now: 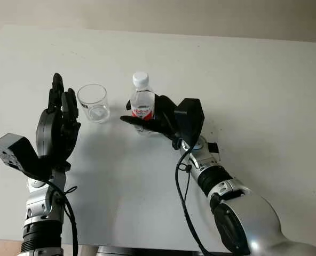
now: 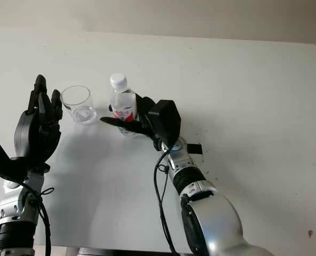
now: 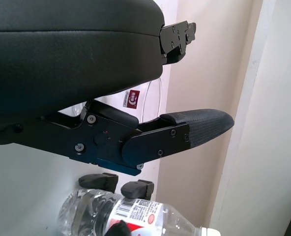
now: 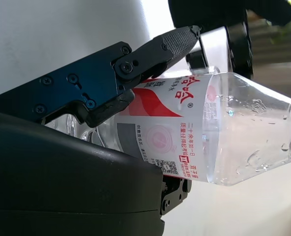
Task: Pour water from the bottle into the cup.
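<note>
A clear water bottle [image 1: 142,101] with a white cap and a red-and-white label stands upright near the middle of the white table [image 1: 254,80]. My right hand [image 1: 142,124] is shut on its lower half, fingers curling round the left side and the palm against the right. In the right wrist view the bottle [image 4: 204,137] lies against the palm with a finger [image 4: 155,49] across its label. An empty clear glass cup [image 1: 93,103] stands just left of the bottle. My left hand [image 1: 63,93] is open, held nearly level a little left of the cup and apart from it.
A black cable [image 1: 182,192] loops beside the right forearm. Behind the table a beige wall runs along its far edge [image 1: 200,29]. The table's right side spreads wide and bare.
</note>
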Controlling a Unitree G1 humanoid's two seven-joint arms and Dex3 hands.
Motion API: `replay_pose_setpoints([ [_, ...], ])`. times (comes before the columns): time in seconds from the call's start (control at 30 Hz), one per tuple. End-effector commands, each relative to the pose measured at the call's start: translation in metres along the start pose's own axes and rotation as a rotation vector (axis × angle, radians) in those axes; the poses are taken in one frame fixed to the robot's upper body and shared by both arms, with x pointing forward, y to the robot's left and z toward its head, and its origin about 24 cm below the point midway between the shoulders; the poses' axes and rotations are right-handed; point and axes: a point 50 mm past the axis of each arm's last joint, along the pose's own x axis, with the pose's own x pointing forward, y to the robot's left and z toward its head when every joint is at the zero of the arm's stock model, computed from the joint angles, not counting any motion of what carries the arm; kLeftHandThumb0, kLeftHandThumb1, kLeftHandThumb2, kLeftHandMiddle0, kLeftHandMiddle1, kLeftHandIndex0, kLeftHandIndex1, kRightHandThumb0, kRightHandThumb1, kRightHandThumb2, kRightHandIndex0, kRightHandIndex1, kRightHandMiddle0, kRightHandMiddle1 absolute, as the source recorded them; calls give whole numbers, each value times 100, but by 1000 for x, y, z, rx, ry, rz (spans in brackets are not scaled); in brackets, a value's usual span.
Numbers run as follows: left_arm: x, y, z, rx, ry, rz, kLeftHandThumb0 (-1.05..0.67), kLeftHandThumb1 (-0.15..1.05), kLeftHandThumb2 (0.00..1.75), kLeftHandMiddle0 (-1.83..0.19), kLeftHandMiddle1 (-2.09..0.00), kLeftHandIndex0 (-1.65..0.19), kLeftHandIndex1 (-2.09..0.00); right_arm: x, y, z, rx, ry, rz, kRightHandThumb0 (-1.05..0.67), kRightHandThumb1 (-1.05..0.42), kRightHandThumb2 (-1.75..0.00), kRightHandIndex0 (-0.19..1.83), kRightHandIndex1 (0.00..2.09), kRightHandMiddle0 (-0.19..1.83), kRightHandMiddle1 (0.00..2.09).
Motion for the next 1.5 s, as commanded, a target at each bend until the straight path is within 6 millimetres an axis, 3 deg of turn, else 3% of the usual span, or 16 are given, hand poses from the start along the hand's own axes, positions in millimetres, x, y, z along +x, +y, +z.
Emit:
replay_pose_setpoints([
  [0.0, 3, -1, 4, 8, -22, -5, -71, 105, 63, 19, 0, 19, 0, 3, 1, 7, -57, -13, 43, -53, -94, -6, 100, 209, 87, 209],
  [0.2, 3, -1, 3, 10, -21, -5, -71, 105, 63, 19, 0, 19, 0, 5, -2, 11, -101, -2, 67, -47, -97, -6, 100, 209, 100, 209],
  [0.33, 4, 0, 4, 33, -23, -7, -71, 105, 63, 19, 0, 19, 0, 9, -8, 22, -189, -15, -9, -41, -102, -7, 100, 209, 101, 209],
  [0.57, 4, 4, 5, 29, -34, 1, -72, 105, 67, 19, 0, 19, 0, 27, -26, 62, -342, -31, -157, -20, -105, -16, 102, 209, 99, 209],
  [0.9, 1, 5, 6, 26, -37, 13, -71, 105, 71, 19, 0, 19, 0, 45, -39, 109, -734, 44, -319, -16, -104, -18, 117, 209, 107, 209],
  [1.0, -1, 5, 5, 22, -34, 18, -71, 105, 70, 19, 0, 19, 0, 48, -39, 119, -850, 55, -344, -16, -104, -14, 113, 209, 99, 209],
  [1.13, -2, 5, 4, 22, -28, 21, -72, 105, 69, 19, 0, 19, 0, 52, -34, 127, -1059, 65, -371, -19, -103, -23, 103, 209, 85, 209],
  [1.27, -3, 5, 3, 8, -24, 29, -72, 105, 70, 19, 0, 19, 0, 57, -26, 133, -1253, 90, -361, -27, -102, -11, 66, 209, 23, 207],
  [1.3, -3, 5, 2, 5, -23, 31, -72, 105, 70, 19, 0, 19, 0, 59, -23, 135, -1315, 110, -337, -29, -102, -9, 61, 209, 13, 201],
  [1.37, -3, 5, 2, 2, -22, 33, -73, 105, 71, 19, 0, 19, 0, 61, -20, 137, -1390, 137, -310, -34, -101, -6, 56, 209, 10, 165],
  [1.47, -3, 5, 1, -2, -20, 40, -74, 105, 71, 19, 0, 19, 0, 63, -15, 140, -1472, 163, -291, -36, -101, -6, 52, 209, 7, 147],
])
